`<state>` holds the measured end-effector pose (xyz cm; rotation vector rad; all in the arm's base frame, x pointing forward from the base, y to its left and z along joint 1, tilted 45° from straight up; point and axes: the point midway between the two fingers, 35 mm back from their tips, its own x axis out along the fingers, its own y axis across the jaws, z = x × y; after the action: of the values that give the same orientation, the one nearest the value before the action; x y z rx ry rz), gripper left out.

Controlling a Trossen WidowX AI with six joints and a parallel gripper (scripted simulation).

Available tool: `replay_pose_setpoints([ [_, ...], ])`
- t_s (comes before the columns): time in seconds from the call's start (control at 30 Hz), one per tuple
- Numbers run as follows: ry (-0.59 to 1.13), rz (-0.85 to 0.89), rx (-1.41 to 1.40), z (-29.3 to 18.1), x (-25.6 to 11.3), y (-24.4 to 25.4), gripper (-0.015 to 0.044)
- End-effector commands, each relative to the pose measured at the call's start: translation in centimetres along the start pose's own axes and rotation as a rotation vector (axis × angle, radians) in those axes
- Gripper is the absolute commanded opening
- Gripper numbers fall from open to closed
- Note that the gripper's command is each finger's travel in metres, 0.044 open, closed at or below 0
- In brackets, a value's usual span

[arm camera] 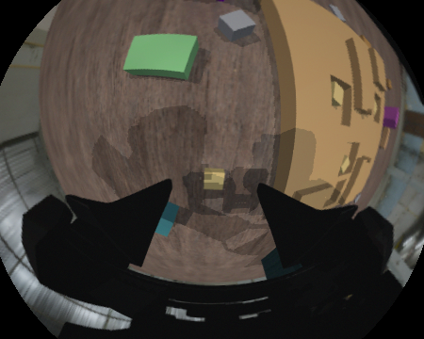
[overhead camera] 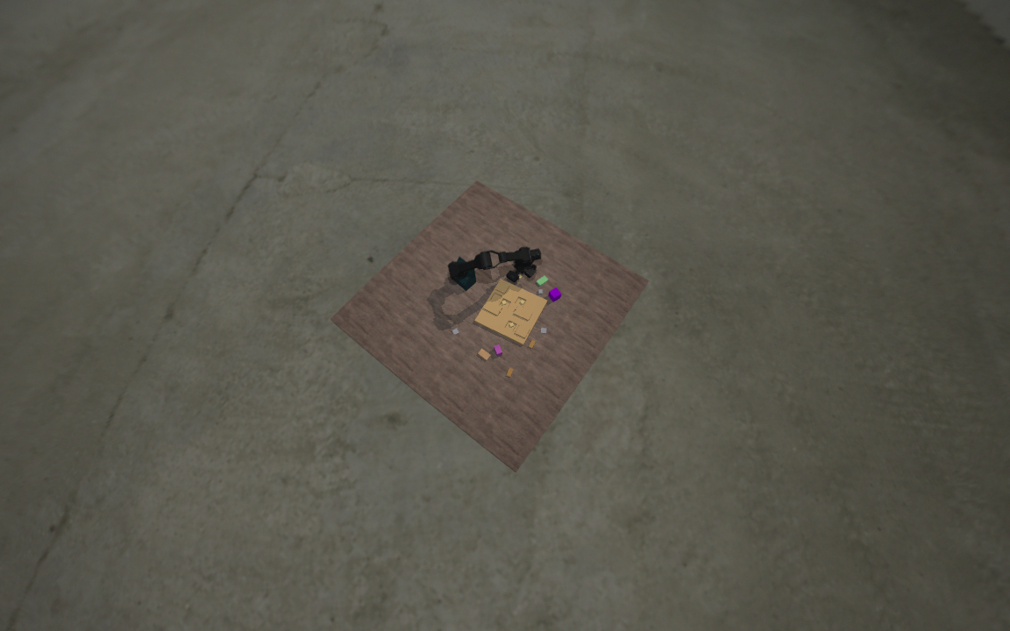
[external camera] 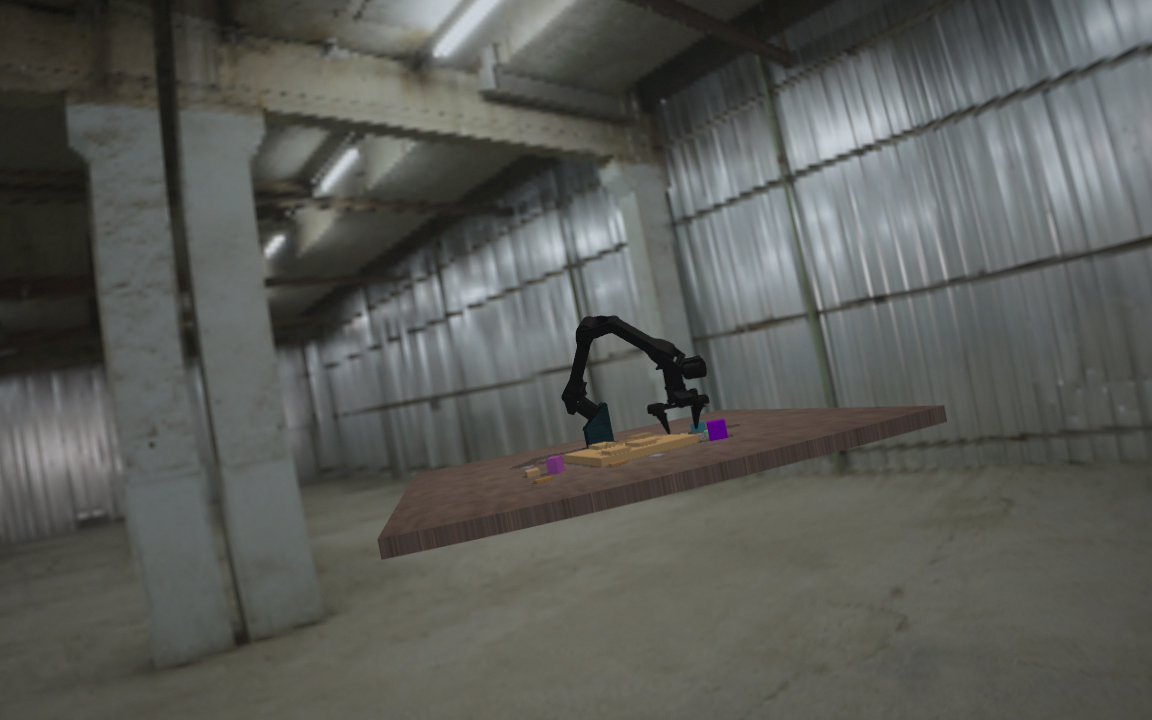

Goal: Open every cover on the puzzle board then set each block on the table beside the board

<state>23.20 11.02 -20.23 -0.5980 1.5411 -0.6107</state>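
My gripper (overhead camera: 521, 274) (external camera: 683, 429) (arm camera: 215, 185) is open and low over the table beside the puzzle board. A small pale yellow block (arm camera: 214, 175) lies on the table between the spread fingertips, clear of the board. The tan puzzle board (overhead camera: 493, 322) (external camera: 678, 440) (arm camera: 306, 85) is right of the gripper in the wrist view. Pale yellow shows in three wells (arm camera: 337, 92) (arm camera: 345, 165) (arm camera: 377, 107); I cannot tell whether it is blocks or well floors. Long dark grooves run beside the wells. The covers' exact positions are too small to tell.
A green block (overhead camera: 542, 280) (arm camera: 162, 54), a grey block (arm camera: 236, 23) and a teal block (arm camera: 167, 220) lie near the gripper. A purple cube (overhead camera: 555, 294) (external camera: 717, 428) stands beyond the board's corner. A magenta block (overhead camera: 497, 350) (external camera: 555, 464) (arm camera: 391, 117) and orange pieces lie past its far side.
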Motion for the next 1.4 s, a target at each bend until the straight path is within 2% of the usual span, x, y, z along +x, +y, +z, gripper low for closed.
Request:
replay_pose_setpoints([
  [0.0, -0.011, 0.015, 0.008, 0.4, -1.8, 0.3, 0.044],
  [0.5, -0.012, 0.014, 0.004, 0.1, -6.5, 0.1, 0.044],
  [0.63, -0.012, 0.014, 0.004, 0.1, -6.7, 0.1, 0.044],
  [1.2, -0.021, 0.02, -0.482, 3.5, -7.4, -8.5, 0.0],
  [1.37, -0.022, 0.015, -0.637, 4.1, -7.3, -11.5, 0.0],
])
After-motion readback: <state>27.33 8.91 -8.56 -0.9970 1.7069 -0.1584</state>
